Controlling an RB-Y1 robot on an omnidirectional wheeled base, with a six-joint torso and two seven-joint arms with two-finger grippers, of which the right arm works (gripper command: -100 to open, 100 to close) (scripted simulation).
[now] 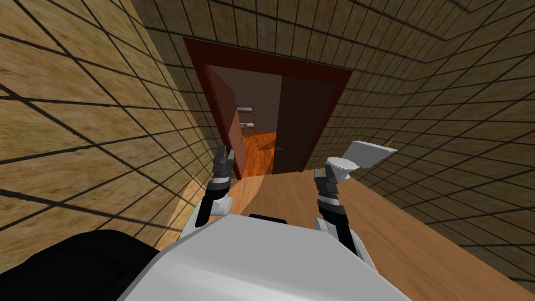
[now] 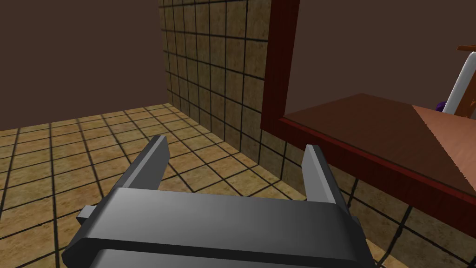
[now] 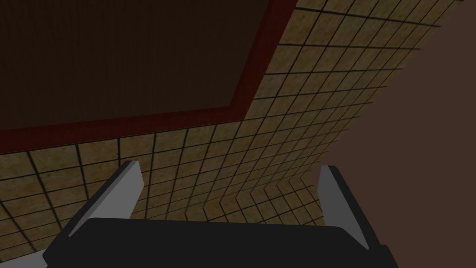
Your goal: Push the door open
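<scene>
A doorway with a dark red frame (image 1: 196, 62) stands ahead in the tiled wall. Its left reddish-brown door leaf (image 1: 228, 117) is swung partly inward, and a dark leaf (image 1: 303, 125) with a small handle (image 1: 279, 148) fills the right half. Between them an orange floor (image 1: 258, 151) shows. My left gripper (image 1: 225, 154) is open and empty, just short of the left leaf's lower edge; its wrist view has the gripper (image 2: 237, 163) near the frame (image 2: 279, 65) and the leaf (image 2: 395, 130). My right gripper (image 1: 324, 180), (image 3: 231, 186) is open and empty, facing the dark leaf (image 3: 116, 56) and tiled wall.
A white toilet (image 1: 342, 167) with its tank (image 1: 372, 151) stands against the right wall, farther ahead, beyond my right gripper. Tiled walls close in on both sides. A shelf unit (image 1: 246, 120) stands in the room beyond the doorway. The wooden floor (image 1: 292, 193) runs to the door.
</scene>
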